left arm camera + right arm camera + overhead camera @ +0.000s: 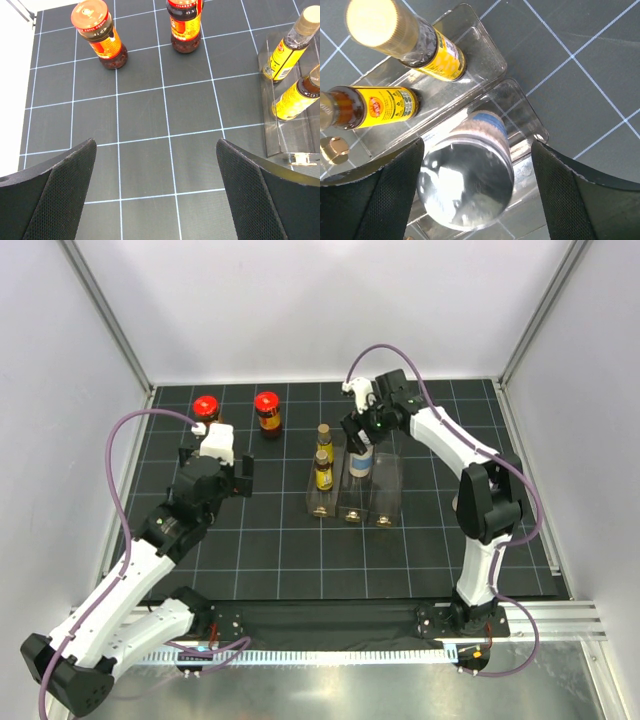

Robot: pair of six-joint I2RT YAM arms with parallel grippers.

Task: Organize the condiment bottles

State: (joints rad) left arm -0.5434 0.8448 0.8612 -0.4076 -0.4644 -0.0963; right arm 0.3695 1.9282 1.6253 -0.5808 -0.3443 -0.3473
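Note:
Two amber jars with red caps (206,406) (267,412) stand at the far left; the left wrist view shows them ahead (102,37) (185,25). Two slim yellow-labelled bottles (324,440) (323,472) stand in the left slot of the clear rack (385,490). One white blue-labelled bottle (361,462) stands in the middle slot. My right gripper (477,145) is open around its shiny top (470,185), with a gap at the right finger. The other white bottle is out of view. My left gripper (156,145) is open and empty over bare mat.
The black gridded mat (280,550) lies inside white walls. The rack's right slot holds nothing. The yellow bottles (427,47) (375,107) stand close to my right gripper's left finger. The rack's near end (280,145) lies right of my left gripper.

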